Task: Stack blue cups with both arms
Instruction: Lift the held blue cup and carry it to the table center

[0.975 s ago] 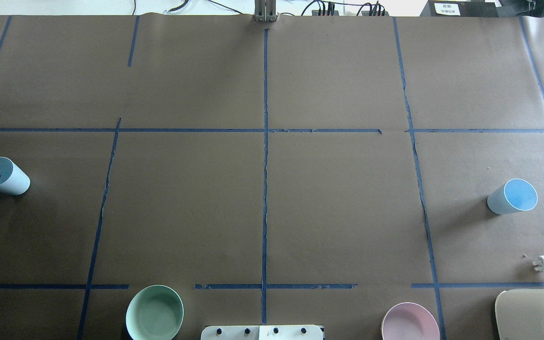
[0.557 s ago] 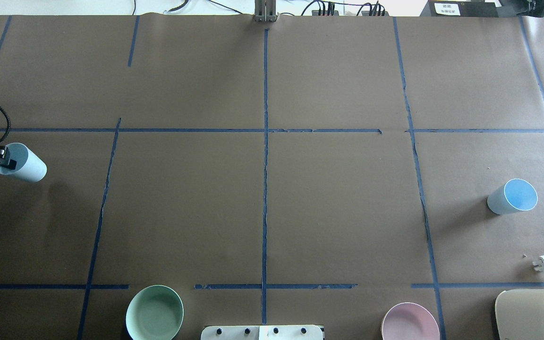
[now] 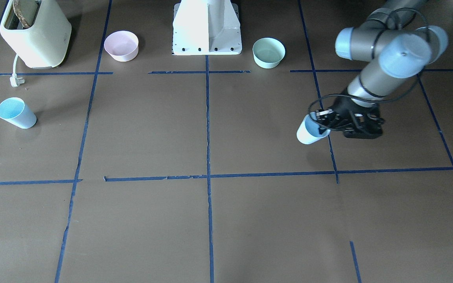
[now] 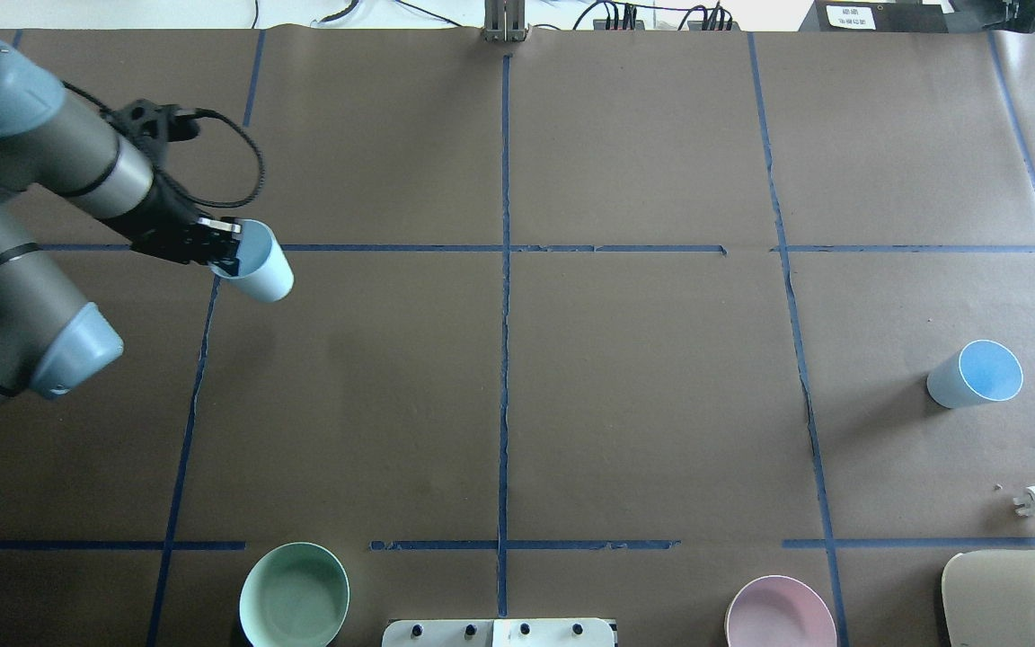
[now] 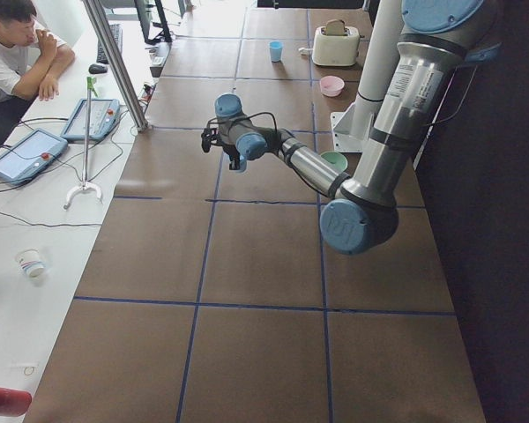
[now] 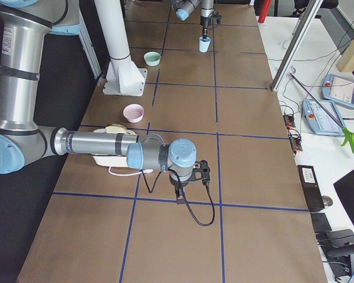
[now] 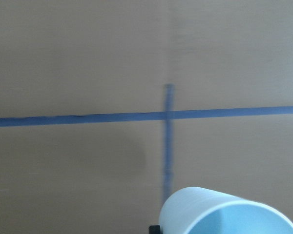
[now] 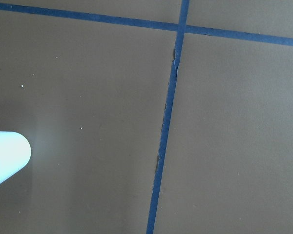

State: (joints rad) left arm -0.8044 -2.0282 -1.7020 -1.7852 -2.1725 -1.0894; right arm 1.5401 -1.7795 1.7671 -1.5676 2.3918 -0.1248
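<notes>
My left gripper (image 4: 219,249) is shut on the rim of one pale-blue cup (image 4: 257,267) and holds it tilted above the table's left half. This also shows in the front view, gripper (image 3: 326,121) and cup (image 3: 310,133), and the cup's rim fills the lower right of the left wrist view (image 7: 224,214). The second blue cup (image 4: 976,373) stands on the table at the right, also in the front view (image 3: 15,113). It sits at the left edge of the right wrist view (image 8: 7,156). My right gripper (image 6: 180,194) shows only in the exterior right view; I cannot tell whether it is open.
A mint-green bowl (image 4: 295,595) and a pink bowl (image 4: 780,615) sit at the near edge beside the white pedestal (image 3: 207,27). A cream toaster (image 4: 1012,598) with its plug (image 4: 1034,503) lies near the right cup. An operator (image 5: 18,53) sits beyond the table.
My left arm has carried its cup from the table's left edge to the right and farther from the robot. The right cup has not moved.
</notes>
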